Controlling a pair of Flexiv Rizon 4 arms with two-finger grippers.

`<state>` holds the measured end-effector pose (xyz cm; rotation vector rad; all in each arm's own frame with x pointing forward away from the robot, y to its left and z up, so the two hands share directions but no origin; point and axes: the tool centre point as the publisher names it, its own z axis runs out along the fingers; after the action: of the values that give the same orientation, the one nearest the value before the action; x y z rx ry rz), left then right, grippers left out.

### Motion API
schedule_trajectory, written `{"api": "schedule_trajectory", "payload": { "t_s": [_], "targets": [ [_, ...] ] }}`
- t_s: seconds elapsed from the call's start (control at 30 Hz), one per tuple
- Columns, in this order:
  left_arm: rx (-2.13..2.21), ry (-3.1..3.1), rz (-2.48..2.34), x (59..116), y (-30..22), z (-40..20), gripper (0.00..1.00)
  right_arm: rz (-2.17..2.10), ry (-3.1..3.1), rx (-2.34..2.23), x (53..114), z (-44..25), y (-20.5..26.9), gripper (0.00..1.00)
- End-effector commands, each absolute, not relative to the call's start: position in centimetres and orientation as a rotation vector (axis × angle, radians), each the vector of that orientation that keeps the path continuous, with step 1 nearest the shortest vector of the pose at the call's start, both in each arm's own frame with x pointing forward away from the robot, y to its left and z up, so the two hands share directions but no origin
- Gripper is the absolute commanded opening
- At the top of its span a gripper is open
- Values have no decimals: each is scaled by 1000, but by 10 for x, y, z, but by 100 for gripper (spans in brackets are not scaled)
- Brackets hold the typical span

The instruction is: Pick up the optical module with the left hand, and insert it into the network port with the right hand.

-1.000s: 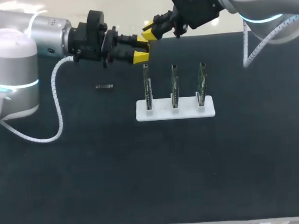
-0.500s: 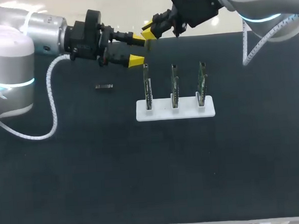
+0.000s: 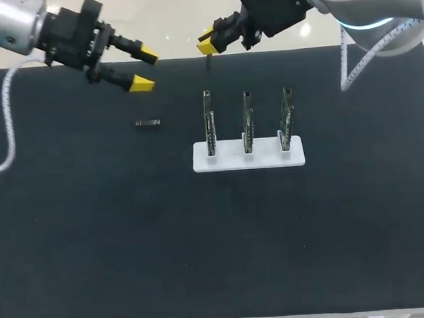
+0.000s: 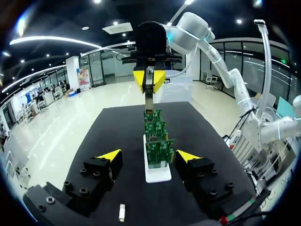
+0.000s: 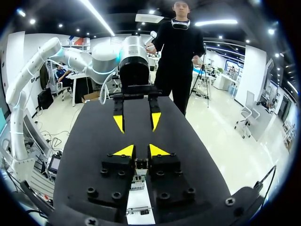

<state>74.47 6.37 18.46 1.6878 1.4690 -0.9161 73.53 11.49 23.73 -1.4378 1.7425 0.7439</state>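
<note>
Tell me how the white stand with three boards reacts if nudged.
The white stand looks flat and wide, so it would probably slide on the dark mat rather than tip. The boards stand tall and thin in it, so a knock up high might bend them.

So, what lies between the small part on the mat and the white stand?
Nothing: the head view shows only bare black mat between the small part and the white stand.

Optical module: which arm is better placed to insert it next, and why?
Right. The right gripper is shut on the optical module, near the circuit boards; the left gripper is open, empty and farther off.
</note>
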Motion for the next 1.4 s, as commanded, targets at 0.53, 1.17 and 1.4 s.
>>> {"api": "schedule_trajectory", "payload": {
  "t_s": [0.53,1.17,1.4],
  "targets": [
    [1531,1436,-935,708,90,188,100,744,1724,-1460,744,235,123,0],
    [1499,1452,-917,708,87,189,100,760,1712,-1467,742,236,125,0],
    [1499,1452,-917,708,87,189,100,773,1696,-1502,743,234,119,0]
  ]
}}
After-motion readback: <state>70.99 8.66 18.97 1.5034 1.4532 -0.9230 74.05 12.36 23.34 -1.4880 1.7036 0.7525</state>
